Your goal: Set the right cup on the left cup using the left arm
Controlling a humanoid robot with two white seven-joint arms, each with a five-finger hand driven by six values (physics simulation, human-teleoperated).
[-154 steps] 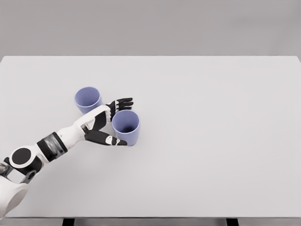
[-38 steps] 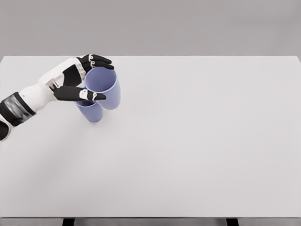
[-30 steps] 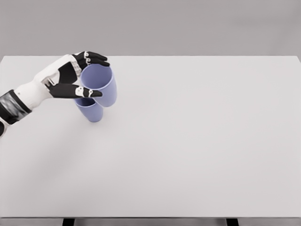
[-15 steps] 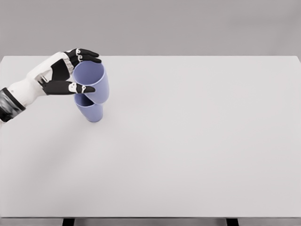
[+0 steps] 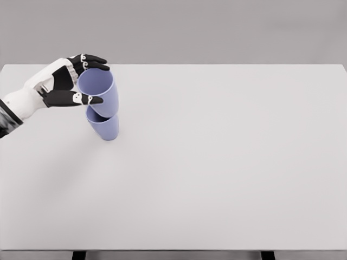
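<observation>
Your left hand (image 5: 68,86) is gripping the right cup (image 5: 98,93) between curled fingers and thumb, holding it directly over the left cup (image 5: 104,125) near the table (image 5: 227,162)'s far left corner; lowering and releasing appear to remain.

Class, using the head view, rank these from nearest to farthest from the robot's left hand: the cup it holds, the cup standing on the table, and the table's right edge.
1. Held cup, gripped by the left hand, upper left.
2. Standing cup, directly beneath the held one.
3. Table's right edge, far across on the opposite side.
</observation>
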